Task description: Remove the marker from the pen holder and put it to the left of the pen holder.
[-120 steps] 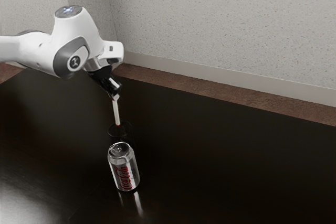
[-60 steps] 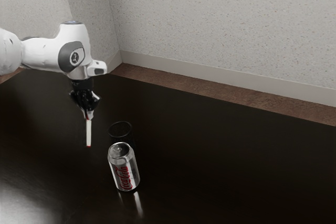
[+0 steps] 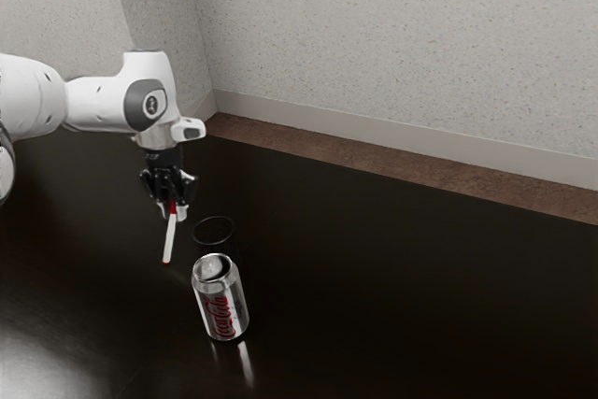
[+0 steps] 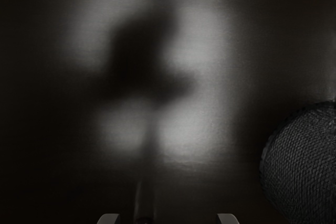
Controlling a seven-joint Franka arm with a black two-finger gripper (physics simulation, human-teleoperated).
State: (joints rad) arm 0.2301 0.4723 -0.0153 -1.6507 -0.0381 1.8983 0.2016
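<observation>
- The claw (image 3: 172, 217), left of centre in the exterior view, points down with its two fingers (image 4: 227, 219) spread wide — in the wrist view their tips stand well apart at the lower edge. It has hold of nothing.
- The marker (image 3: 168, 240), white with red at both ends, is just under the claw, its upper end between the parted fingers. It leans a little, its lower end toward the exterior view's lower left. Whether that end touches the table I cannot tell.
- The pen holder (image 3: 214, 220) is near the marker, on its right in the exterior view, the marker wholly outside it. It is black with a round rim; the wrist view has its dark mesh at the lower right. What is inside is too dark to tell.
- The can (image 3: 220, 298), silver, stands upright at the lower left of centre in the exterior view, partly in front of the pen holder. Red script up its side reads "Coca-Cola".
- A round emblem sits on the grey disc of the white arm (image 3: 98, 105), at the left of the frame.
- The table (image 3: 420, 296) is black and glossy — the can throws pale reflections on it.
</observation>
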